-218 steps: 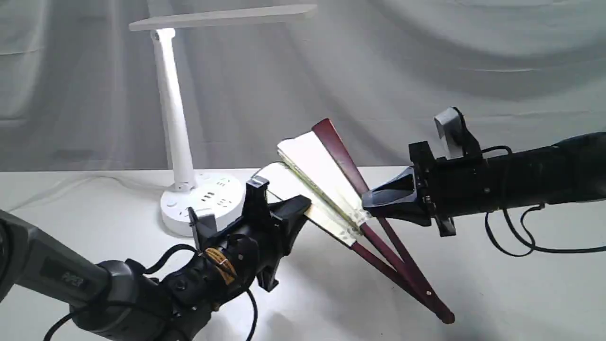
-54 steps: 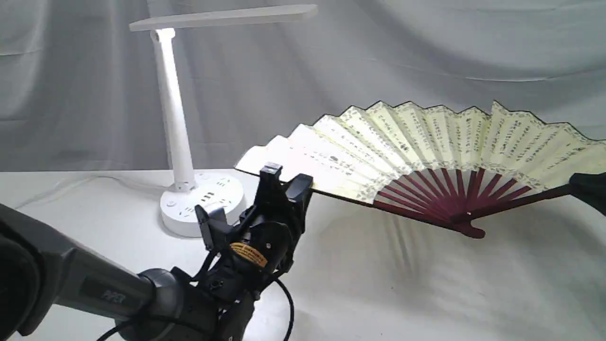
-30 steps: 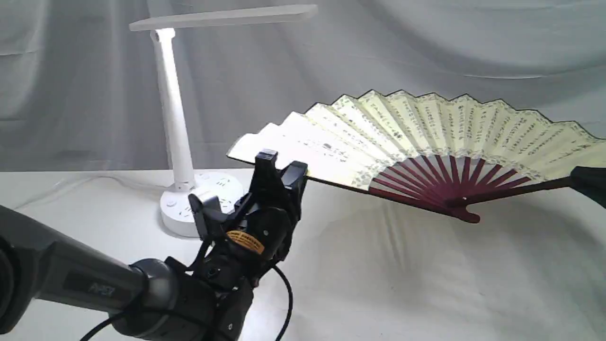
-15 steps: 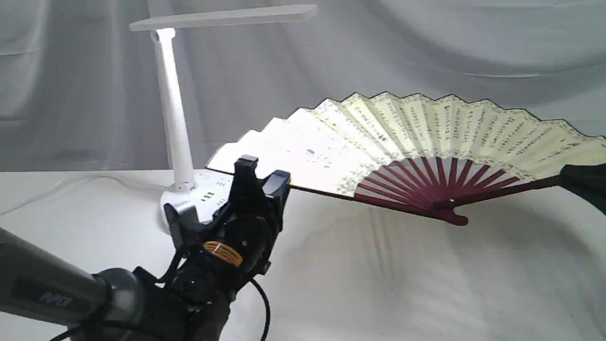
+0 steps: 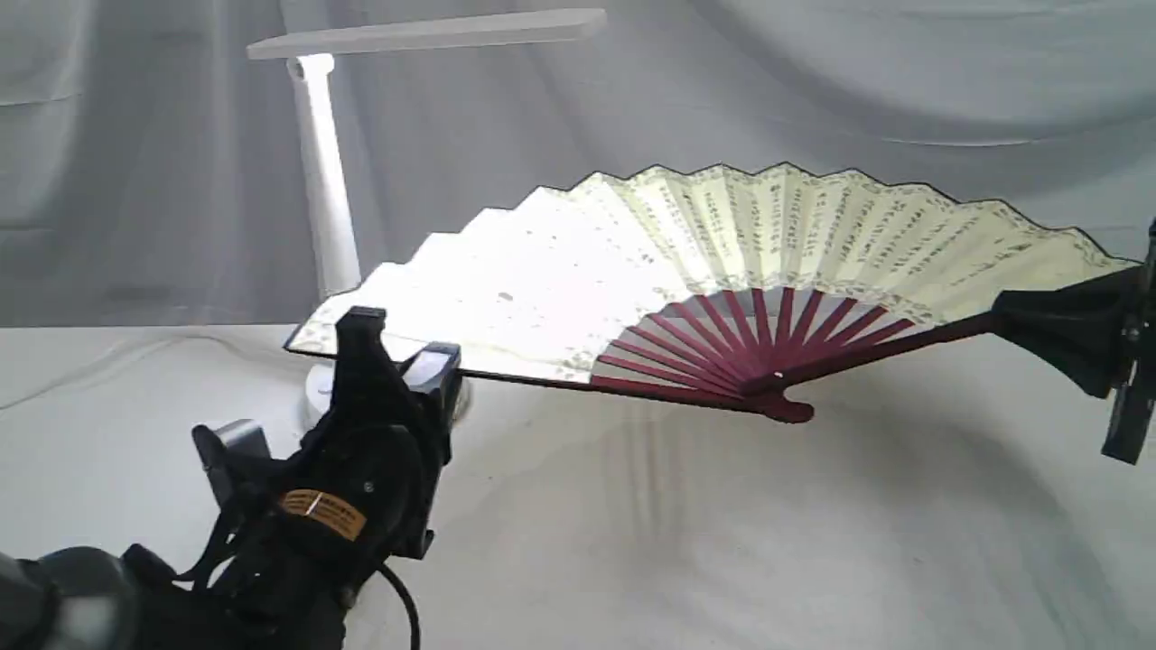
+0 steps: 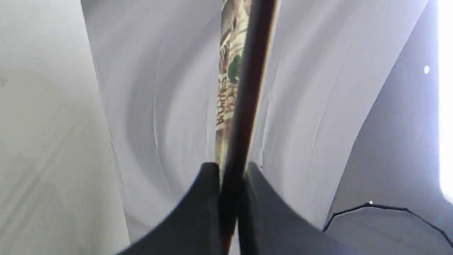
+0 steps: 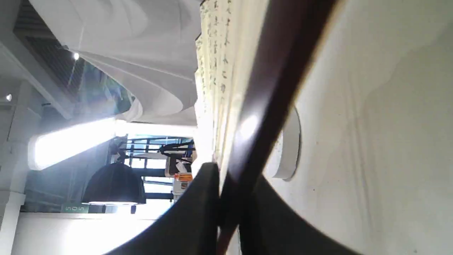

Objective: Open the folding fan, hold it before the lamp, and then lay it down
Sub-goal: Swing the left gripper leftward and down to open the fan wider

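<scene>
The folding fan (image 5: 722,244), fully spread, is held clear of the white-draped table (image 5: 722,542) between two grippers. The left gripper (image 5: 400,348) is clamped on the fan's left guard near the leaf's outer end. The right gripper (image 5: 1016,323) is clamped on its right guard. The fan's left portion stands in front of the white desk lamp (image 5: 318,162), covering its lower stem, and glares brightly beneath the bar head.

Folding fan (image 5: 722,244): one. Guards on it: two, one at each end of the leaf. Maroon ribs between them: too crowded near the pivot for a sure count. Lamp (image 5: 322,181): one, with one stem and one bar head. Grippers: two, left gripper (image 5: 397,348) and right gripper (image 5: 1007,323). Worktop (image 5: 722,542): one, cloth-covered.
</scene>
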